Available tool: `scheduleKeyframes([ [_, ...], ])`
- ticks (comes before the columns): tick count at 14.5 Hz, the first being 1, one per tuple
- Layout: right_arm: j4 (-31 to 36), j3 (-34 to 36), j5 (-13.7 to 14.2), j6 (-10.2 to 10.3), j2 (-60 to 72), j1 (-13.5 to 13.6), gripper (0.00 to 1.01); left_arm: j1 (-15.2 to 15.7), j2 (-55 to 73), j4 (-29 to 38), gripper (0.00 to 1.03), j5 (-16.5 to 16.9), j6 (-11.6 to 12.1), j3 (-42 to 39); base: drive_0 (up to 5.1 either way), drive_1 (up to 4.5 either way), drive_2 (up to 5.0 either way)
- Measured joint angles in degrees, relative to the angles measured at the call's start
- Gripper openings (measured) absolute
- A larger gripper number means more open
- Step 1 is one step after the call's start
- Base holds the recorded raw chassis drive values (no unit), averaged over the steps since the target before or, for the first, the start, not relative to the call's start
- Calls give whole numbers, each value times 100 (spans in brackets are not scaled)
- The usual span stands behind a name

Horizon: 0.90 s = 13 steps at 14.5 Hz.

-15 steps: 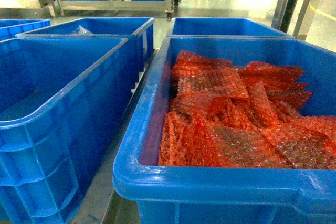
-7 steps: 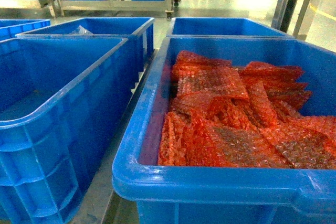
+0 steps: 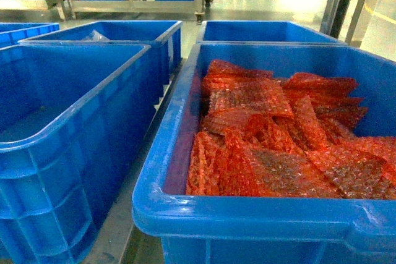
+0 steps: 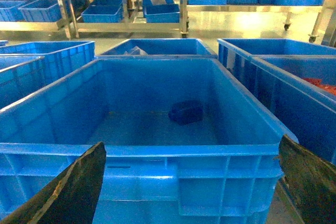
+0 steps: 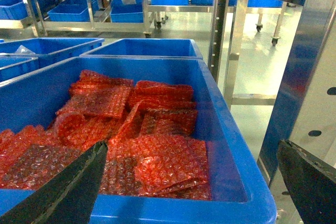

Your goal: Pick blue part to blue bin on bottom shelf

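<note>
2 large bins stand side by side at the front: the left bin (image 3: pixel 68 128) and the right bin (image 3: pixel 260 214). A small part (image 4: pixel 185 112) lies on the left bin's floor, toward its back. Bubble-wrap sheets (image 3: pixel 278 134) are heaped in the right bin. Behind each stands another bin (image 3: pixel 272 31). Farther back, racks (image 4: pixel 126 22) hold more bins, probably on 2 tiers.

The blue part (image 4: pixel 185 112) is a small dark-blue blocky piece lying on the floor of the large blue bin (image 4: pixel 157 153), right of centre and toward the far wall. The bin is open-topped, with ribbed walls, and holds only this part
</note>
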<state>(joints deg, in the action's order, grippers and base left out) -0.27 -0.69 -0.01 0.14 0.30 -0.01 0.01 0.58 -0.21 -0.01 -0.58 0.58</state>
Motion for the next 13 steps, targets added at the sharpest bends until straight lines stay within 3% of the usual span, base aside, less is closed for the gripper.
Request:
scheduleKeyframes([
  [13, 0, 0, 0, 0, 0, 0, 98, 2, 0, 0, 98, 0, -2, 0, 0, 0, 0],
])
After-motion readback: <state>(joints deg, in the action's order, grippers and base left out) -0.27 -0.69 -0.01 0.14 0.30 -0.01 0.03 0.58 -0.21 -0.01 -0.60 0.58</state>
